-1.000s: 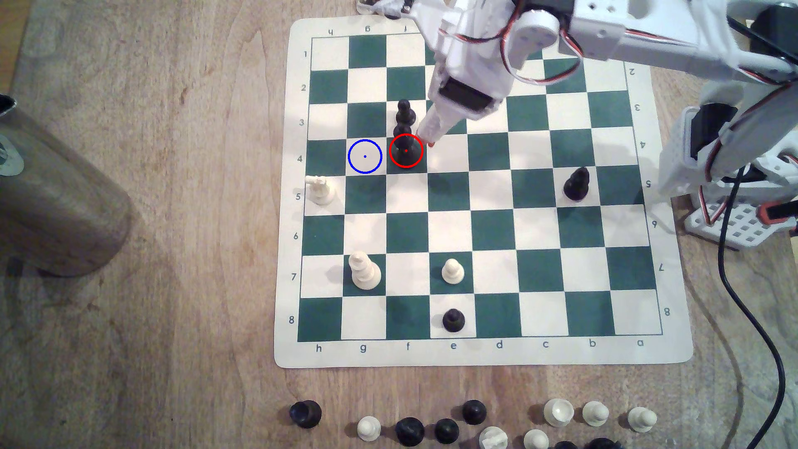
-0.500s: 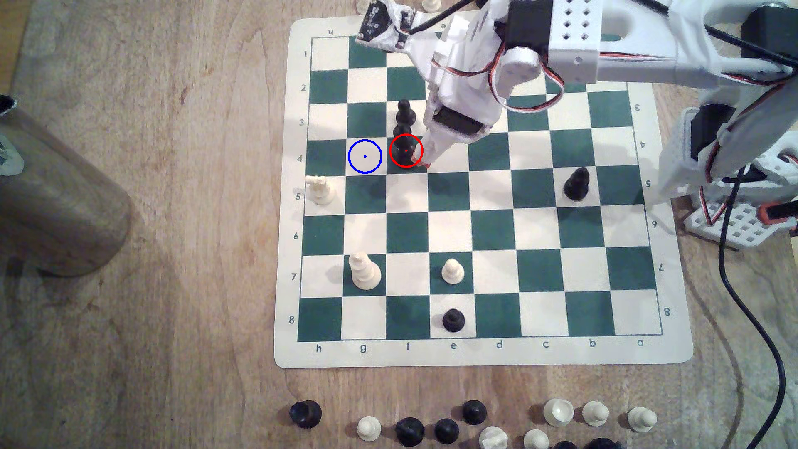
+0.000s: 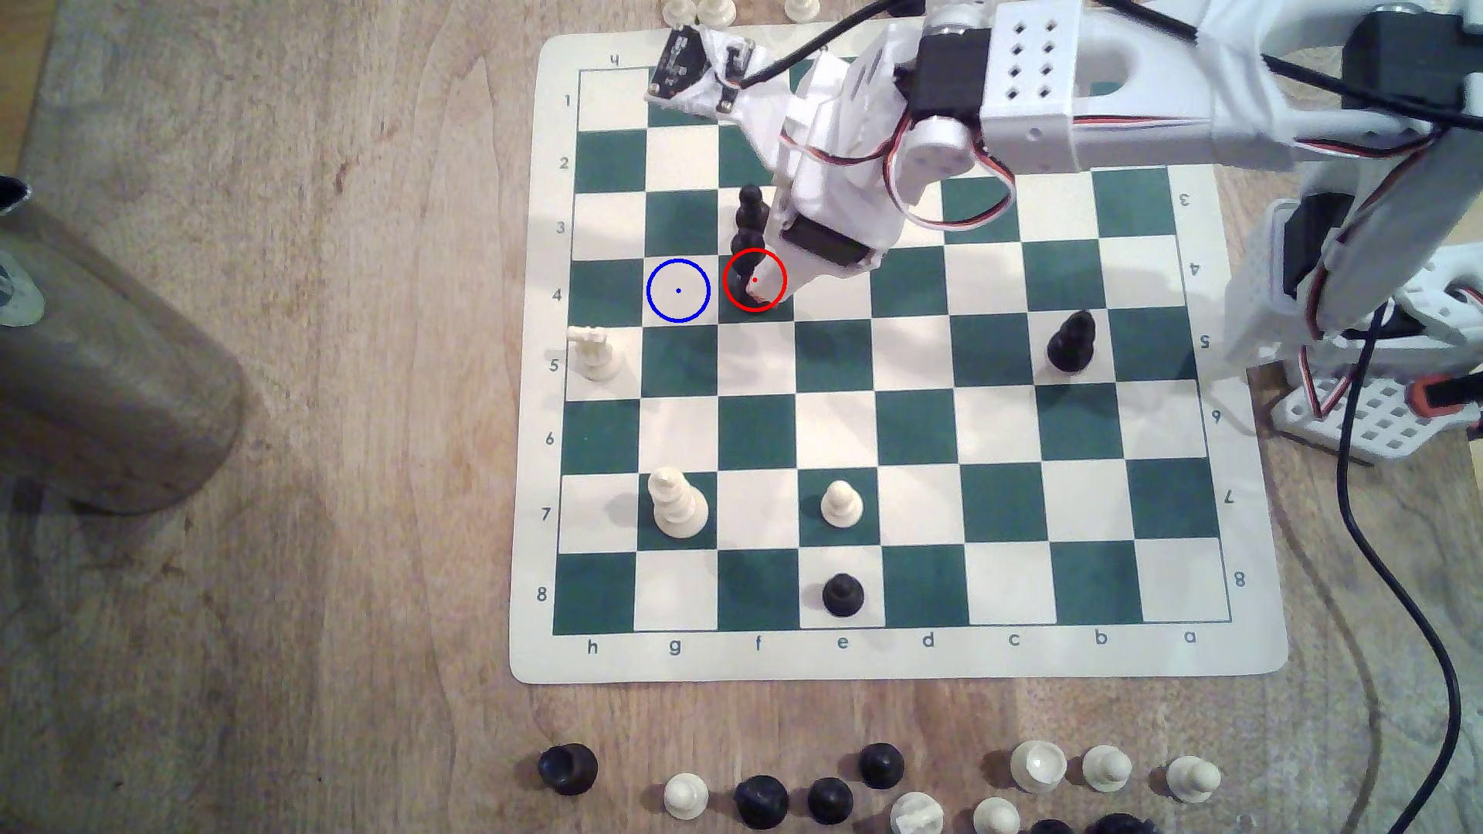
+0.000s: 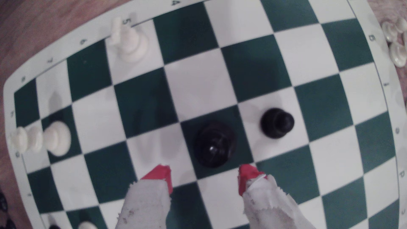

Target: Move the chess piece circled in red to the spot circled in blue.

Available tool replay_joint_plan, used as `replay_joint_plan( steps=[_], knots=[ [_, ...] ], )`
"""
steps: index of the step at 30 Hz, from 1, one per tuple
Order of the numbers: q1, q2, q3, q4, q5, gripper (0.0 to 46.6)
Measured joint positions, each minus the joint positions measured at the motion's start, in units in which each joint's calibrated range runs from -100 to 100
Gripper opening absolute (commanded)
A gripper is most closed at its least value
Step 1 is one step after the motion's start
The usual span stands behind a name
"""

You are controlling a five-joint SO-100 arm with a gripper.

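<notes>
A green-and-cream chessboard (image 3: 899, 657) is laid on a wooden desk (image 3: 281, 561). On it seven pieces are counted: four black and three white. The chess piece (image 3: 745, 265) to be moved, a tall black one, is stood on the red-ringed green square in row 4, column f, near the board's middle in the exterior view. A shorter black pawn (image 3: 751, 210) is stood on the next square behind it, in row 3. The spot (image 3: 678, 290), a cream square ringed in blue, is found just beside the chess piece toward the exterior view's left, and is bare.

The gripper (image 4: 203, 176) is lowered over the red-ringed square, its two red-tipped fingers (image 4: 159, 175) spread apart. In the wrist view the chess piece (image 4: 214, 145) is seen just beyond the fingertips and between their lines, with a gap on each side; no contact is seen.

The other black pieces are a squat one (image 3: 1071, 343) in row 5 and a pawn (image 3: 843, 595) in row 8. The white pieces are one (image 3: 594, 353) in row 5 and two, a tall piece (image 3: 678, 504) and a pawn (image 3: 841, 504), in row 7.

Off the board, along the desk's near edge, a loose row of black and white pieces (image 3: 879, 782) is laid; its exact count cannot be told.
</notes>
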Motion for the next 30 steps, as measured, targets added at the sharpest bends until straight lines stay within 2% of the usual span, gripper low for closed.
replay_joint_plan(
  steps=[18, 25, 30],
  knots=[
    [0.96, 2.35, 4.34, -11.31, -1.22, 13.6],
    [0.96, 2.35, 4.61, -11.55, -1.22, 10.6],
    [0.29, 2.35, 5.78, -12.51, -1.22, 6.3]
  ],
)
